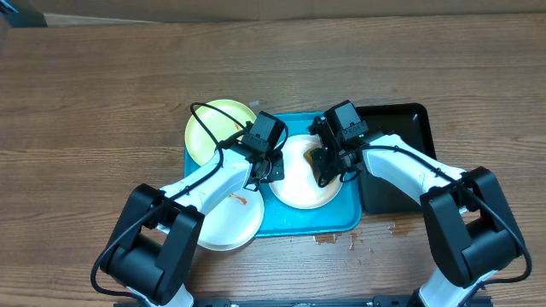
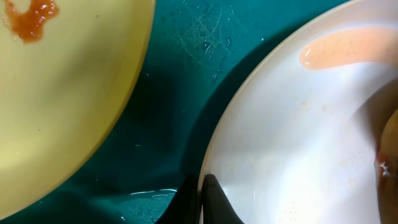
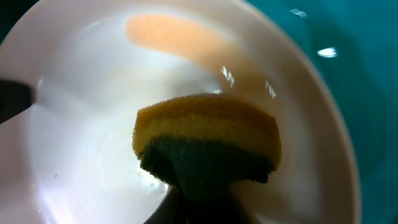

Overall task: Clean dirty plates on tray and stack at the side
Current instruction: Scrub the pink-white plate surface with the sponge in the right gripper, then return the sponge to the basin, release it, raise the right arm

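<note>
On the tabletop, the overhead view shows the turquoise tray in the centre and a black tray touching it at 3 o'clock. There are three plates. The yellow-green plate lies over the tray's corner at 10 o'clock, the lower white plate overlaps its edge at 8 o'clock, and the middle white plate lies inside it. Only this view shows all three plates, both trays and some brown spots on the wood at 6 o'clock.

The left end effector is clamped on the rim of the middle white plate at 9 o'clock. The left wrist view makes this clear, with one dark finger inside the rim and the other outside. It also shows an orange smear on the yellow-green plate.

The right end effector is closed on one sponge, yellow over dark green, which is pressed in the middle white plate. From overhead the sponge is hard to make out under the arm. In the right wrist view the fingers are cut off at the lower edge, and a pale orange streak lies at 12 o'clock from the sponge.
</note>
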You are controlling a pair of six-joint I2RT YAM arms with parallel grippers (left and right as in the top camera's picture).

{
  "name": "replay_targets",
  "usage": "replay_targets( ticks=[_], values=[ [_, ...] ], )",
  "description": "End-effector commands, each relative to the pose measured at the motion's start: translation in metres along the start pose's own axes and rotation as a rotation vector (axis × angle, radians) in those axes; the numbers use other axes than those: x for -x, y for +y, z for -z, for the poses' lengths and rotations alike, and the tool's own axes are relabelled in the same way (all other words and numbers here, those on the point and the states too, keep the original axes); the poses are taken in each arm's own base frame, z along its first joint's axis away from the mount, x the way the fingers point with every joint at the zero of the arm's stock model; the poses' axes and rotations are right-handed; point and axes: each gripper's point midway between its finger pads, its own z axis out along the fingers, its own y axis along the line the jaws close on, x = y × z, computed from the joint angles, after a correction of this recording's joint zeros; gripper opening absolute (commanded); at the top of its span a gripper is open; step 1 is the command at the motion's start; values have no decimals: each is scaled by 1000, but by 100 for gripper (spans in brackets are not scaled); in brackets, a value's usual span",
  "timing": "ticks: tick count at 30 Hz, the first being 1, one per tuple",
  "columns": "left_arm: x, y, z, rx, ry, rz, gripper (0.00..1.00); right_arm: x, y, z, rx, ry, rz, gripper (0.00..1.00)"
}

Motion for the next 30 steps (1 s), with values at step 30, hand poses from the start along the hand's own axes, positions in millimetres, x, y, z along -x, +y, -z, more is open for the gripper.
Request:
replay_targets(
  ticks=[30],
  values=[
    [-2,1,-4,18,5,-13,5,30,-38,80,105,57,-170,7]
  ],
)
